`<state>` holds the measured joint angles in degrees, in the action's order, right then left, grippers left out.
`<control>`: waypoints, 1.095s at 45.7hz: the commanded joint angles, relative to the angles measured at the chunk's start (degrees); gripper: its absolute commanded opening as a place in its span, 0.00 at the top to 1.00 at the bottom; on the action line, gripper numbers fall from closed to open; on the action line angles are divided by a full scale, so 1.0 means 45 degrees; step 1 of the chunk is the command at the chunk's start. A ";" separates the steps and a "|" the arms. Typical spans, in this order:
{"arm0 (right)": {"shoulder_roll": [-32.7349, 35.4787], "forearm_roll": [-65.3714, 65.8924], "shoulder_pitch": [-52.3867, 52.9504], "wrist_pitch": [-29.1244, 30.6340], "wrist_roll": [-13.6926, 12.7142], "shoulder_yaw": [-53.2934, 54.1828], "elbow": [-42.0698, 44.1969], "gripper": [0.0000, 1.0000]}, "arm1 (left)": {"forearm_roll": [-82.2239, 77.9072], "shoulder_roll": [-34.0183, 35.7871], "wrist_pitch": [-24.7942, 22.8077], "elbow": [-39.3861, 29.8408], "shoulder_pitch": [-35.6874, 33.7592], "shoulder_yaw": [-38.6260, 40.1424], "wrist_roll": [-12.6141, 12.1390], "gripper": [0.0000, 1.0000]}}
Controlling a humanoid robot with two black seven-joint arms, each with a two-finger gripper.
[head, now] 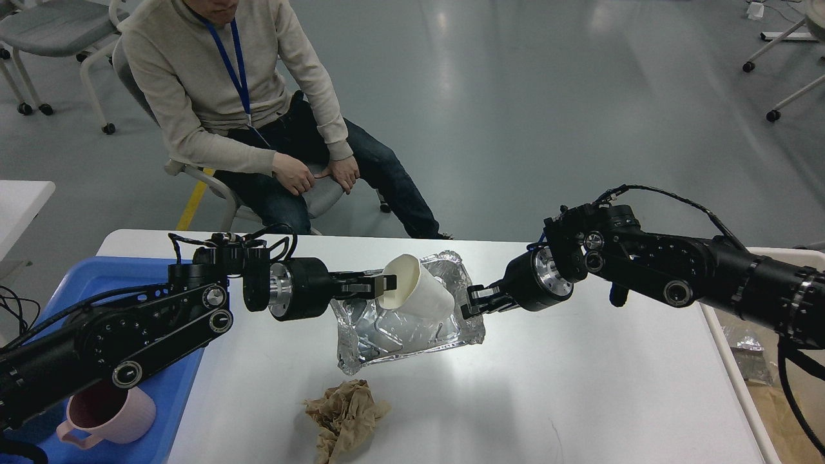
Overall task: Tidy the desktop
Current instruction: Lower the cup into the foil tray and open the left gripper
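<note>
The white desktop (580, 386) fills the lower middle of the head view. A silver foil bag (387, 332) lies at its centre, with a white paper cup (422, 293) tilted over it, mouth facing left. My left gripper (385, 282) comes in from the left and is shut on the cup's rim. My right gripper (474, 301) comes in from the right and is shut on the bag's right edge. A crumpled brown paper (345, 412) lies on the desktop in front of the bag, apart from both grippers.
A blue tray (174, 380) at the left holds a pink mug (109, 412), partly under my left arm. A beige bin (764, 386) stands at the right edge with foil rubbish in it. A person (245, 96) sits on a chair just behind the desktop.
</note>
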<state>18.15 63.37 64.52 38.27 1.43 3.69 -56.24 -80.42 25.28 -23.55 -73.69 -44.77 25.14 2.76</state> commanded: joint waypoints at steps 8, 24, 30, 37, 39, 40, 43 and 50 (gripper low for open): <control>0.0029 0.0000 -0.0001 0.0011 -0.0004 0.0000 -0.0003 1.00 | -0.0254 -0.0033 -0.0001 -0.0012 -0.0091 0.0020 -0.0165 0.51; 0.0049 0.0000 -0.0079 -0.0009 0.0015 0.0039 -0.0042 1.00 | -0.0313 -0.0735 0.0859 0.0027 -0.0111 0.0039 -0.0224 0.36; 0.0049 0.0000 -0.0079 -0.0009 -0.0004 0.0078 -0.0022 1.00 | -0.0332 -0.0930 0.1034 0.0377 -0.0091 0.0039 -0.0243 0.37; 0.0049 0.0000 -0.0099 -0.0009 -0.0004 0.0117 -0.0042 1.00 | -0.0429 -0.1224 0.1542 0.0847 -0.0071 0.0039 -0.0321 0.36; 0.0049 0.0000 -0.0080 -0.0009 0.0015 0.0136 -0.0022 1.00 | -0.0508 -0.1282 0.1600 0.0905 -0.0052 0.0039 -0.0418 0.36; 0.0049 0.0000 -0.0099 -0.0009 0.0015 0.0156 -0.0022 1.00 | -0.0566 -0.1321 0.1640 0.0945 -0.0052 0.0059 -0.0477 0.36; 0.0068 0.0000 -0.0099 -0.0009 -0.0004 0.0156 -0.0041 1.00 | -0.0625 -0.1477 0.1971 0.1237 -0.0052 0.0156 -0.0633 0.36; 0.0069 0.0000 -0.0119 -0.0009 -0.0004 0.0175 -0.0042 1.00 | -0.0489 -0.1712 0.2674 0.1687 -0.0150 0.0429 -0.0673 0.36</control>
<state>18.42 63.37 64.08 38.23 1.43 4.39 -56.39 -83.17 18.22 -13.52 -67.19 -45.09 26.18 -0.13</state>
